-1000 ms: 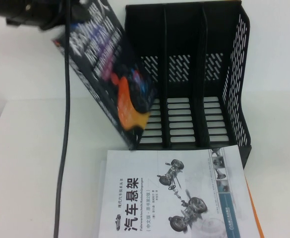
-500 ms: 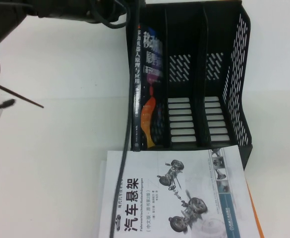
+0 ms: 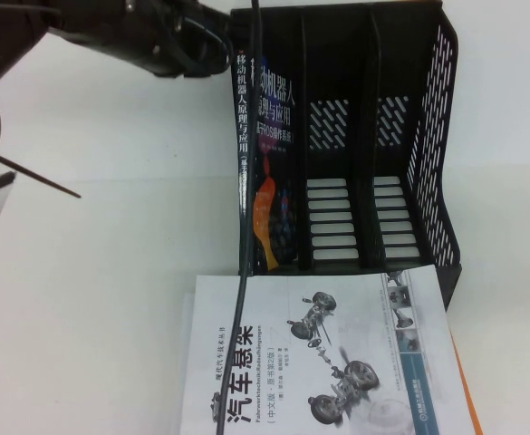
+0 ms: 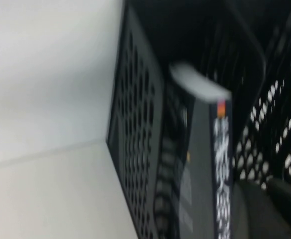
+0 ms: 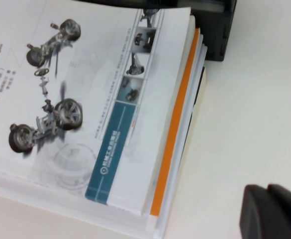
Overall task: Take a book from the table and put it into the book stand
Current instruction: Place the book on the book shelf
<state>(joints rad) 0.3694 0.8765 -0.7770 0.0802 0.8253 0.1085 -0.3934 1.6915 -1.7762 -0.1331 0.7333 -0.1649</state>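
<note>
The black-covered book (image 3: 266,154) stands upright on its lower edge in the leftmost compartment of the black book stand (image 3: 428,136), its spine with white Chinese lettering facing out toward the left wall and its cover, with an orange blob low down, turned toward the first divider. In the left wrist view the same book (image 4: 205,164) shows as a dark spine with white characters just inside the stand's perforated side wall (image 4: 140,149). The middle and right compartments show only their slotted bases. The left gripper (image 3: 212,47) hangs at the book's top corner, beside the stand's upper left edge; its fingers are nearly shut and not clamped on the book. A black cable (image 3: 243,236) drops from that arm down across the book's spine. In front of the stand a white car-suspension book (image 3: 323,353) lies flat on top of a stack on the white table (image 3: 83,317). The right gripper (image 5: 274,211) shows only as a dark corner above bare tabletop beside that stack (image 5: 177,149); its fingers are shut on nothing
</note>
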